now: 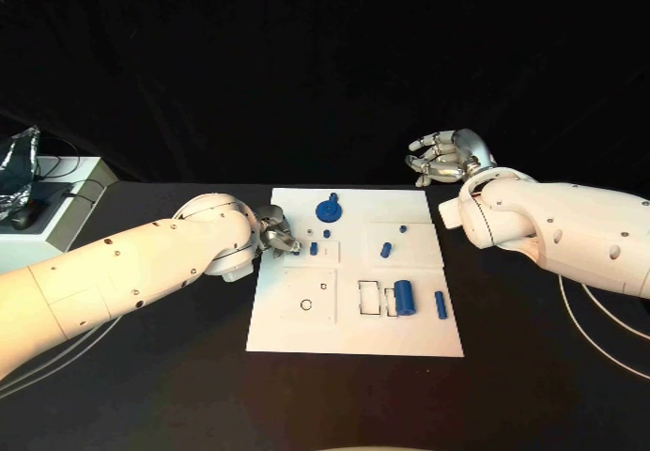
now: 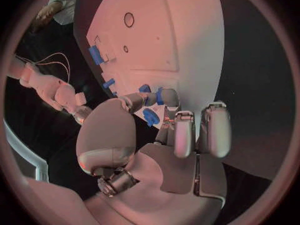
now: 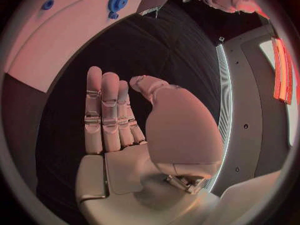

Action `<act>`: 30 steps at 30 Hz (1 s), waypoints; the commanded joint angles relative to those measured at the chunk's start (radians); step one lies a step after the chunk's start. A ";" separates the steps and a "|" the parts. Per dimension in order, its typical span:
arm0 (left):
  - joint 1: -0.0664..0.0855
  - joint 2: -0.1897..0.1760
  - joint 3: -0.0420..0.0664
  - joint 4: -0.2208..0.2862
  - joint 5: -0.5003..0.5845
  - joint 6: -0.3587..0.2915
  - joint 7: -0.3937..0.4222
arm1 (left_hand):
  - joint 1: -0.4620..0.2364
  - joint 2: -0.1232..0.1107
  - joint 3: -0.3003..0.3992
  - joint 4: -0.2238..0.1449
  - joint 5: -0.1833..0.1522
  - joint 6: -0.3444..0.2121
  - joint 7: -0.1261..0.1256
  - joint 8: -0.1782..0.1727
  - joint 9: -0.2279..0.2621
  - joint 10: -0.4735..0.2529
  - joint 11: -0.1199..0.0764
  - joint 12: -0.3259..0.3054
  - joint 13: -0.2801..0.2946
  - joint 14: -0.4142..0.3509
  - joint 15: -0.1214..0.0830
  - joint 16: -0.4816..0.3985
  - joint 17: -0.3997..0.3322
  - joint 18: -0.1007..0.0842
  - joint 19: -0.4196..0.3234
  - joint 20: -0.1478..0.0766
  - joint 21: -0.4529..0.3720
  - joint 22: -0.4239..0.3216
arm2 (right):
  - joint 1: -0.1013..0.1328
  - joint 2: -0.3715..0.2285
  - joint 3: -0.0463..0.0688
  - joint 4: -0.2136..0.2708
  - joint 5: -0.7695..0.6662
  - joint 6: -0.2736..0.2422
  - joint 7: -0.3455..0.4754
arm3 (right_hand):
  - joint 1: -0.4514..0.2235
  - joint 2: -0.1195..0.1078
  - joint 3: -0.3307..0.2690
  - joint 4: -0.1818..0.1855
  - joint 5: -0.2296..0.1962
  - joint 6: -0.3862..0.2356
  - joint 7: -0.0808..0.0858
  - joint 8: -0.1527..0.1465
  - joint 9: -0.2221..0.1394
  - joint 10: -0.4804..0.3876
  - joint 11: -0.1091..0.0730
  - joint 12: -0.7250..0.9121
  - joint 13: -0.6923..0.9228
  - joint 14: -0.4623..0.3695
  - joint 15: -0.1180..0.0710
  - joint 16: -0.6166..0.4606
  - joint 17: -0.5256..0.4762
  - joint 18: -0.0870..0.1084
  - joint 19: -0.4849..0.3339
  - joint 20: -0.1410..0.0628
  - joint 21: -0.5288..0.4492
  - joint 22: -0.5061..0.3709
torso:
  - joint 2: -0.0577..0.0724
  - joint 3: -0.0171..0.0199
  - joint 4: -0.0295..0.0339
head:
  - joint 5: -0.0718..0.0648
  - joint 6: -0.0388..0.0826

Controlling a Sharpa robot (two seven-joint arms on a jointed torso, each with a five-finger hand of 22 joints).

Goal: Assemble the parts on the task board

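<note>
Left hand [image 1: 275,232] pinching blue part [image 2: 150,116] (over task board [image 1: 407,338])

A small blue part [image 2: 150,116] is pinched in the left hand [image 1: 275,232]; the right hand [image 1: 447,158] is held up, fingers partly curled, empty.

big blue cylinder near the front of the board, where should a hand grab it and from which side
Grip the big blue cylinder across its round body at mid-length, coming down from above. It lies flat on the task board with its long axis running front to back, so the fingers would likely close from left and right. The thin blue pin lies apart on its right, leaving limited room there.
</note>
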 commanded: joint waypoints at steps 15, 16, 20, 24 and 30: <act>-0.009 0.005 -0.008 -0.010 0.033 0.042 -0.017 | -0.045 -0.034 -0.011 -0.041 -0.013 0.024 -0.037 0.007 -0.044 0.013 -0.013 0.011 -0.002 0.106 -0.012 0.003 0.263 -0.007 -0.002 -0.007 -0.013 0.051 | -0.001 -0.006 0.000 0.004 -0.010 0.012 0.007 | -0.009 0.005 -0.001 -0.002 0.005 -0.004 0.004 0.003 0.002 -0.003 -0.001 -0.007 -0.002 0.005 0.000 -0.009 0.001 0.004 0.006 0.000 -0.007 -0.002 | 0.000 -0.0004 -0.0005 | 0.002 -0.007; -0.009 0.005 -0.008 -0.011 0.034 0.042 -0.018 | -0.045 -0.034 -0.011 -0.041 -0.013 0.024 -0.037 0.007 -0.044 0.013 -0.013 0.011 -0.002 0.106 -0.012 0.003 0.263 -0.007 -0.002 -0.007 -0.013 0.051 | -0.001 -0.007 0.000 0.004 -0.010 0.012 0.007 | -0.009 0.005 -0.001 -0.002 0.005 -0.004 0.004 0.003 0.002 -0.003 -0.001 -0.007 -0.002 0.005 0.000 -0.009 0.001 0.004 0.006 0.000 -0.007 -0.002 | 0.000 -0.0002 0.0002 | 0.001 -0.007; -0.008 0.006 -0.008 -0.015 0.035 0.041 -0.020 | -0.047 -0.038 -0.023 -0.033 -0.013 0.027 -0.037 0.007 -0.048 0.013 -0.013 0.013 -0.001 0.106 -0.012 0.003 0.263 -0.007 -0.002 -0.007 -0.013 0.051 | -0.001 -0.007 0.000 0.004 -0.010 0.011 0.007 | -0.009 0.005 -0.001 -0.002 0.005 -0.004 0.004 0.003 0.002 -0.003 -0.001 -0.007 -0.002 0.005 0.000 -0.009 0.001 0.004 0.006 0.000 -0.007 -0.002 | 0.000 -0.0001 0.0004 | 0.002 -0.007; -0.008 0.006 -0.008 -0.019 0.035 0.041 -0.021 | -0.047 -0.039 -0.027 -0.031 -0.013 0.027 -0.037 0.007 -0.049 0.012 -0.013 0.013 -0.002 0.106 -0.012 0.003 0.263 -0.007 -0.002 -0.007 -0.014 0.051 | -0.001 -0.007 0.000 0.004 -0.010 0.011 0.007 | -0.009 0.005 -0.001 -0.003 0.006 -0.005 0.004 0.003 0.002 -0.004 -0.002 -0.007 -0.003 0.005 0.000 -0.011 0.001 0.004 0.006 0.000 -0.008 -0.003 | 0.000 -0.0005 -0.0003 | 0.003 -0.008; -0.008 0.007 -0.007 -0.022 0.031 0.037 -0.021 | 0.024 -0.023 0.009 -0.060 -0.003 0.016 -0.040 0.009 -0.059 0.007 -0.017 0.011 -0.006 0.106 -0.016 0.003 0.263 -0.007 -0.001 -0.011 -0.015 0.050 | -0.001 -0.007 0.000 0.004 -0.010 0.011 0.007 | -0.009 0.005 -0.001 -0.003 0.006 -0.005 0.004 0.003 0.002 -0.004 -0.002 -0.007 -0.003 0.005 0.000 -0.011 0.001 0.004 0.006 0.000 -0.008 -0.003 | 0.000 -0.0007 -0.0001 | 0.004 -0.009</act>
